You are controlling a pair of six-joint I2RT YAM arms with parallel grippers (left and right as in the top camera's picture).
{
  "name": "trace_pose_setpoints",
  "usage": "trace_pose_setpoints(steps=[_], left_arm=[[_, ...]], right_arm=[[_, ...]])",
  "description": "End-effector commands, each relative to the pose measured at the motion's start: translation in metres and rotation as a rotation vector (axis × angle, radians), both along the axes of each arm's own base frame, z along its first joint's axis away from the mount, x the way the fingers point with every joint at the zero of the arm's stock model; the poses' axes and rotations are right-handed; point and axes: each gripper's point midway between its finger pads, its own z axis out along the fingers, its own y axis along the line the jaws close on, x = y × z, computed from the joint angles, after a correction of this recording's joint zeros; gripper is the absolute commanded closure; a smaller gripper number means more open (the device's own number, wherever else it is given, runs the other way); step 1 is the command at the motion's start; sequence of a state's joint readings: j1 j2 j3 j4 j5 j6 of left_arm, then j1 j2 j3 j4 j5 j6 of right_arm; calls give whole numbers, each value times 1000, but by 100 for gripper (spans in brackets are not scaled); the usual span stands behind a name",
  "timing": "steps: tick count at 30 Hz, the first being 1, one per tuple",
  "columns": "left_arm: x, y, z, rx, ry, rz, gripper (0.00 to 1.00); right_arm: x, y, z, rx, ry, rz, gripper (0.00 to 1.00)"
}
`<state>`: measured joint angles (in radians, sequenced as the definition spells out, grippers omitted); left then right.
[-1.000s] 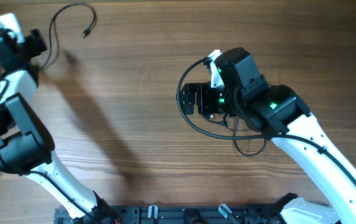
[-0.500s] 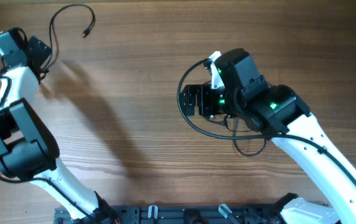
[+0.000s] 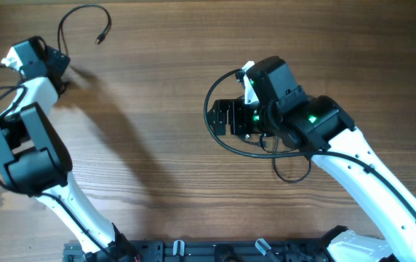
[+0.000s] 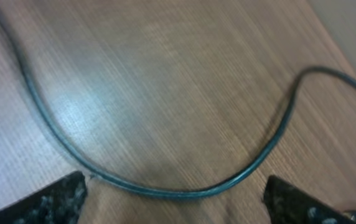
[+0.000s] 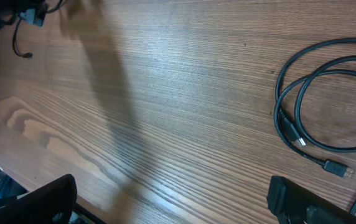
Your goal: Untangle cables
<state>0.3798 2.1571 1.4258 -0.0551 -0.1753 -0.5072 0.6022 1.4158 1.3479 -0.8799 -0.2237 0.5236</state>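
Thin black flexible cables, two lots, well apart. One loose strand point(image 3: 84, 7) curls at the upper left of the overhead frame, its small plug end point(image 3: 100, 39) lying free. In the left wrist view this strand point(image 4: 184, 193) lies in a shallow bow on the brown wood-grain desk point(image 3: 157, 109), just ahead of the left hand point(image 4: 178, 208), fingers spread wide, gripping nothing. The second cable point(image 5: 293, 118) lies in overlapping loops at the right of the right wrist view, silver-tipped plug point(image 5: 337, 168) outermost. Overhead it sits under the right hand point(image 3: 226, 116), also spread wide and empty. Judged light, limp, smooth-jacketed and apt to slip and trail, so pinch mid-strand or just behind a plug. The loose strand hugs the frame's top, so room is tight there. Broad bare wood mid-frame for laying out.
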Motion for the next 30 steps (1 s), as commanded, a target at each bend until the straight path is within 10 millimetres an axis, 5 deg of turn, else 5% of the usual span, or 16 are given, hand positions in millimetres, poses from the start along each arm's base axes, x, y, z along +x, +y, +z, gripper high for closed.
trace_pose_setpoints(steps=[1, 7, 11, 15, 19, 21, 25, 30], left_arm=[[12, 5, -2, 305, 143, -282, 10], [23, -22, -10, 506, 252, -744, 19], [22, -33, -21, 450, 227, -806, 23], [14, -18, -37, 430, 255, -781, 28], [3, -10, -58, 384, 286, -772, 39], [1, -7, -62, 378, 285, -769, 54], [21, -1, -38, 465, 201, -749, 96], [66, -49, 35, 590, -70, -876, 96]], right_arm=[[0, 1, -4, -1, 19, -5, 0], [-1, 1, -4, 1, 20, -5, 0], [-2, 2, -3, 11, 30, -7, 0], [-2, 3, -3, 16, 36, -11, 0], [-2, 3, -3, 16, 36, -12, 0], [-2, 3, -3, 16, 36, -12, 0], [-2, 3, -3, 16, 36, -12, 0], [-3, 3, -3, 26, 50, -28, 1]])
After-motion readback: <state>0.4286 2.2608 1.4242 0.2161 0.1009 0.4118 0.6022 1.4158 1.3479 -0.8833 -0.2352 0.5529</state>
